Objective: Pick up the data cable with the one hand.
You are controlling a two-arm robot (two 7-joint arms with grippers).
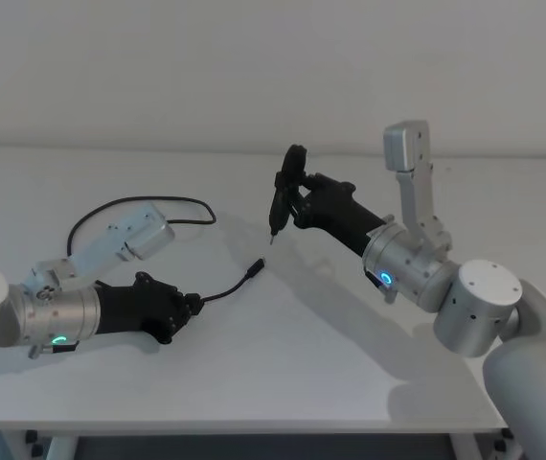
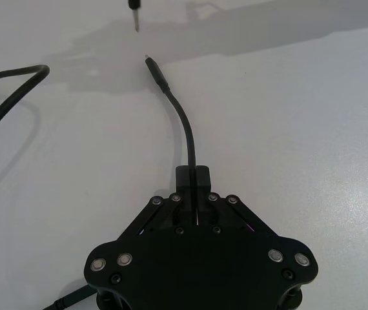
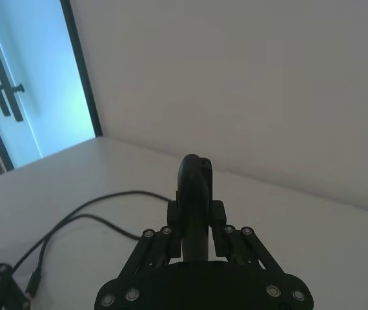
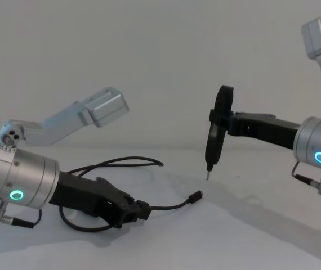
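Thin black cable (image 2: pixel 186 132), pinched between shut jaws of the blocky black claw (image 2: pixel 194 173); plug end curving out ahead, loose loops behind.

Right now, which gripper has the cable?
The left gripper, green ring, shut on the data cable; the right gripper holds a black pointed tool instead.

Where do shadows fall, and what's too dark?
Head view: an arm shadow crosses the white table near the thin black data cable. Left wrist view: it reaches the plug. Right wrist view: the black right pincer and slim black tool are silhouetted.
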